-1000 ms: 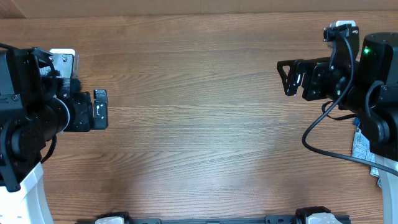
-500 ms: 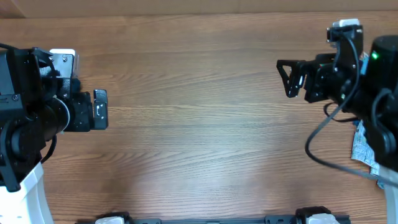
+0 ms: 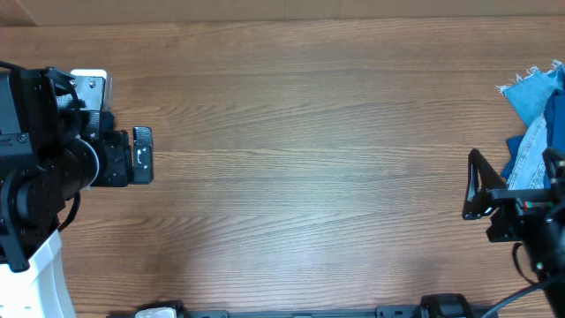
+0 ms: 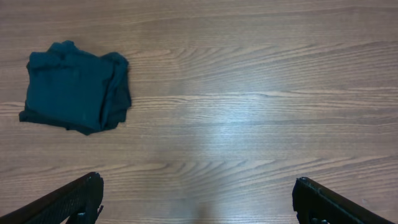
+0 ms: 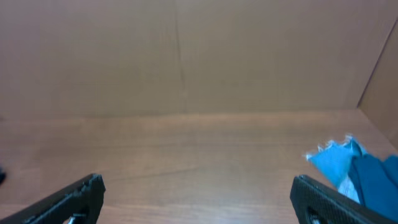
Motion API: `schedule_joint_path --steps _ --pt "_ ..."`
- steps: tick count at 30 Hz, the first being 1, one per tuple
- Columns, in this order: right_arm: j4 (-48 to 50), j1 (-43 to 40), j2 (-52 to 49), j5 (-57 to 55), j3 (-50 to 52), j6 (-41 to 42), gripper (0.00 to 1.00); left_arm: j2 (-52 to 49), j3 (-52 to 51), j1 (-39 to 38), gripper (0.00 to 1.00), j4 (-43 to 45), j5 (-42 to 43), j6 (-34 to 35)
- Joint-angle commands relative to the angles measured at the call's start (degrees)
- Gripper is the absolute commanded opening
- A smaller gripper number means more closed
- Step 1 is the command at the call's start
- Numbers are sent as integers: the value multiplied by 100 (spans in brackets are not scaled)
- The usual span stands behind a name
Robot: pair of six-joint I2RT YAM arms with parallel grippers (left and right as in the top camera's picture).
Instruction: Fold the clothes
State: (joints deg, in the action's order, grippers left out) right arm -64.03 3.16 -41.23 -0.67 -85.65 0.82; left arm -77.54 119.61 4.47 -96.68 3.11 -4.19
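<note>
L gripper (image 4: 198, 186): spread to full width, holding nothing; hangs over bare table (image 3: 300, 177) at the L edge, clear of the work area
R gripper (image 5: 198, 186): likewise spread wide & empty; held high at the R edge, about halfway down in overhead view, pointing twd the middle
Navy garment (image 4: 74, 87): seen only in L wrist view; compact squarish bundle lying flat on the wood, well apart from L fingers (image 4: 74, 199); looks already folded, prob. set aside as done; absent from overhead view, likely hidden under L arm
Denim pieces (image 3: 532, 97): light blue w/ frayed edge, heaped loose at the far R edge, partly cut off by the frame; just beside R arm, untouched; also at lower R of R wrist view
Why so placed: leaves the centre free as folding space; puts denim w/in R reach, so prob. next item; wide jaws suit a fresh pick
Vs 1 s ago: R arm swung from far R side part way twd the near side, uncovering denim mostly hidden under it before; L arm & L gripper unmoved; same jaw width on both sides as before
</note>
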Motion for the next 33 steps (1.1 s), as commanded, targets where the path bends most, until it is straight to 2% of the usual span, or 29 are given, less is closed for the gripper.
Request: schedule_joint_path --steps 1,6,11,20,33 --pt "678 -164 643 -74 1272 -37 100 -7 2 -35 100 -11 -61 118" --pt "1784 -168 1801 -76 3526 -39 100 -7 2 -35 100 -11 -61 118" --pt "2223 -168 2686 -57 4931 -11 100 -7 2 -35 100 -11 -61 118" --pt "2208 -168 3993 -70 6037 -13 100 -7 2 -35 100 -11 -61 118" --pt "2264 -168 4105 96 7106 -13 100 -7 2 -35 100 -11 -61 118"
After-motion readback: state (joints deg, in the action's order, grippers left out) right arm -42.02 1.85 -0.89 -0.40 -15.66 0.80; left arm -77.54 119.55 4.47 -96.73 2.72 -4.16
